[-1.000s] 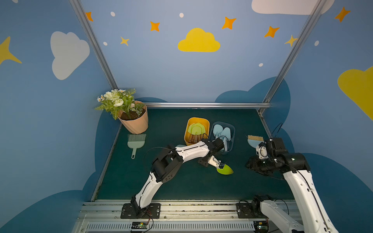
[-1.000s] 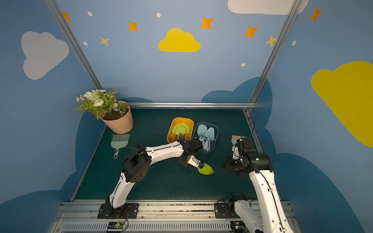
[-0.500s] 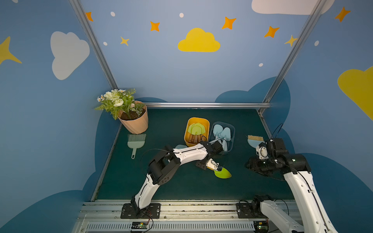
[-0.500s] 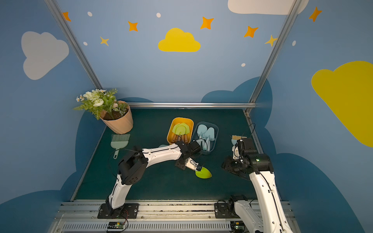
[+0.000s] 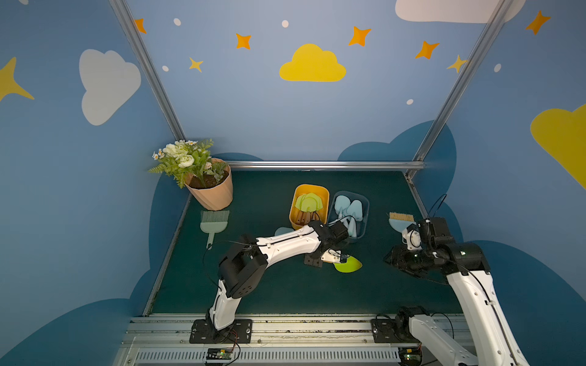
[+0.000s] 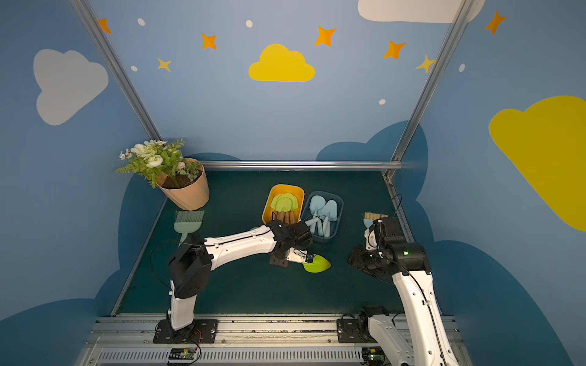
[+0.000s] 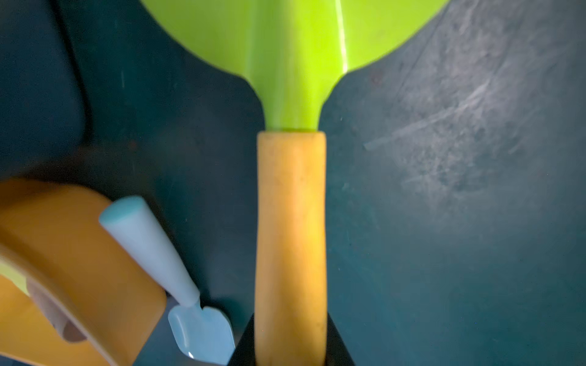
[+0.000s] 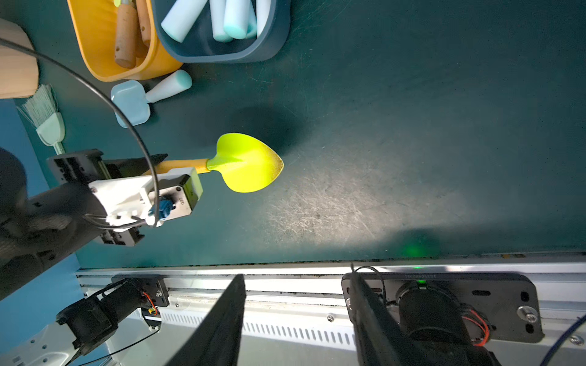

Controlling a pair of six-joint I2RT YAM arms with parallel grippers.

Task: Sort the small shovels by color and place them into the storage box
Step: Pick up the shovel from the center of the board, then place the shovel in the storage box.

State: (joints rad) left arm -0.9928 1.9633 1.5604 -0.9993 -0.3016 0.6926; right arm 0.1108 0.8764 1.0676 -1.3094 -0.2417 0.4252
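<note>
My left gripper (image 5: 331, 256) (image 7: 291, 347) is shut on the orange handle of a lime-green shovel (image 5: 348, 264) (image 6: 317, 264) (image 8: 250, 163), low over the mat in front of the boxes. A light blue shovel (image 8: 133, 101) (image 7: 199, 332) lies loose beside the yellow storage box (image 5: 293, 206) (image 6: 268, 202). That box holds several green shovels. The blue-grey box (image 5: 365, 206) (image 6: 341, 206) next to it holds several light blue ones. My right gripper (image 5: 393, 258) (image 8: 298, 317) hangs open and empty at the right, turned toward the front rail.
A potted plant (image 5: 212, 193) stands at the back left with a grey-green brush (image 5: 214, 221) in front of it. A light blue brush with tan bristles (image 5: 400, 220) lies at the right edge behind my right arm. A metal rail (image 5: 285, 323) runs along the front.
My left gripper kept hold of the green shovel's handle, and the shovel moved slightly to the left and turned. The right arm stayed still.
</note>
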